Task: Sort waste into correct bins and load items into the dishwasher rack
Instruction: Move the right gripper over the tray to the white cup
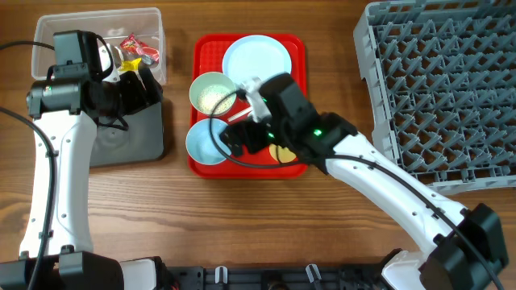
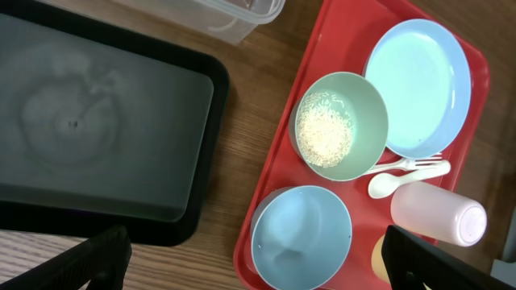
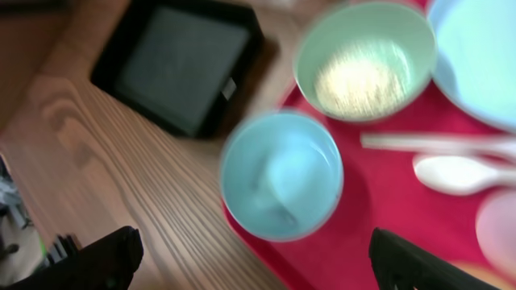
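The red tray (image 1: 297, 48) holds a pale blue plate (image 1: 256, 59), a bowl with rice grains (image 1: 212, 93), an empty blue bowl (image 1: 203, 143), a white fork (image 2: 403, 164), a spoon (image 2: 395, 184), a white cup lying on its side (image 2: 439, 214) and a partly hidden yellow cup (image 1: 283, 154). My right gripper (image 1: 239, 135) hovers open over the empty bowl (image 3: 280, 174), which sits above the midpoint of its fingers (image 3: 258, 258). My left gripper (image 1: 137, 89) is open and empty (image 2: 258, 256) between the black tray (image 1: 129, 145) and the clear tub (image 1: 153, 24). Red and yellow wrappers (image 1: 137, 48) lie in the tub.
The grey dishwasher rack (image 1: 439, 84) stands at the right, apart from the red tray. Bare wooden table lies along the front. My right arm crosses the table from the lower right to the tray. The right wrist view is blurred.
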Robot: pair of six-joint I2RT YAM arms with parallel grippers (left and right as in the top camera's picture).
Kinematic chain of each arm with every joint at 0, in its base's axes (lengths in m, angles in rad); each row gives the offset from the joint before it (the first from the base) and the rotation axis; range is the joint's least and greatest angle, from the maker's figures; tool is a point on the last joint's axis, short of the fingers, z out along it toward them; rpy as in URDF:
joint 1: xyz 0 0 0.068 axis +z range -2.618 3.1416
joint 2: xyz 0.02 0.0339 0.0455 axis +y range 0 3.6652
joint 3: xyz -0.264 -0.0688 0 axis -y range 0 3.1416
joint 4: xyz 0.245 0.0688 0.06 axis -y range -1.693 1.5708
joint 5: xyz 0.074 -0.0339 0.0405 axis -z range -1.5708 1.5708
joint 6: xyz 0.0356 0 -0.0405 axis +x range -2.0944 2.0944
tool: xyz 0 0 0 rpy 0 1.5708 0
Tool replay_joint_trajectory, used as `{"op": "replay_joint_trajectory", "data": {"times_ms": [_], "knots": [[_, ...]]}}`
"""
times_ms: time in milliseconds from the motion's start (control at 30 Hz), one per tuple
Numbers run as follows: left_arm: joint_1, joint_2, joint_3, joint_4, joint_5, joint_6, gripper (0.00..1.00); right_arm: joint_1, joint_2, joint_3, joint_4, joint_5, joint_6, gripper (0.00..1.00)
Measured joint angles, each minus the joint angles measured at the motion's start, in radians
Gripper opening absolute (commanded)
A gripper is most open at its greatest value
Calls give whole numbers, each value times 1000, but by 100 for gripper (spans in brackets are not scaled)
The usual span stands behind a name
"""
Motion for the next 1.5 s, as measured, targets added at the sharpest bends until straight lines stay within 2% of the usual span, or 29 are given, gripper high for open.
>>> {"op": "replay_joint_trajectory", "data": {"times_ms": [133,333,567,900,1033,1167,1500], "knots": [[0,3,-4,0,-10,0,100,19,74,103,1,41,23,95],[0,3,-5,-12,-48,0,100,18,220,115,-23,86,70,93],[0,3,-5,-12,-67,0,100,15,232,118,-24,123,88,91],[0,12,-5,-13,-85,0,100,11,251,125,130,215,149,88],[0,13,-5,-14,-85,0,100,11,304,130,230,237,187,80],[0,13,-5,-15,-89,0,100,10,361,132,294,260,220,75],[0,14,-5,-15,-109,0,100,-41,438,132,300,307,298,73]]}}
